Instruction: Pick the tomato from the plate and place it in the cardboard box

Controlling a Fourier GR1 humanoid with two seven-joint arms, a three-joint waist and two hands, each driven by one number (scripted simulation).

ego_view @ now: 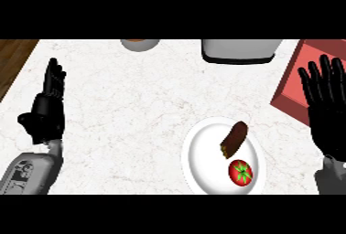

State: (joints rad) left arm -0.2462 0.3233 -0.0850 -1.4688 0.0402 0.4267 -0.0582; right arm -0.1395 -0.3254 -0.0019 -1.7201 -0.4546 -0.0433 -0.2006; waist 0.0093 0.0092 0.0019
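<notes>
the left hand (pixel 46 107) rests at the counter's left edge, fingers straight and together. right of it, the tomato (pixel 241 172) sits on the white plate (pixel 202 155) below a brown food piece (pixel 234 138). just right, the right hand (pixel 330 109) spreads open before the red box (pixel 297 77).

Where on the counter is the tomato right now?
In the head view, the tomato lies on the near part of the white plate, lower right of centre, just below a brown food item and left of the right hand.
</notes>
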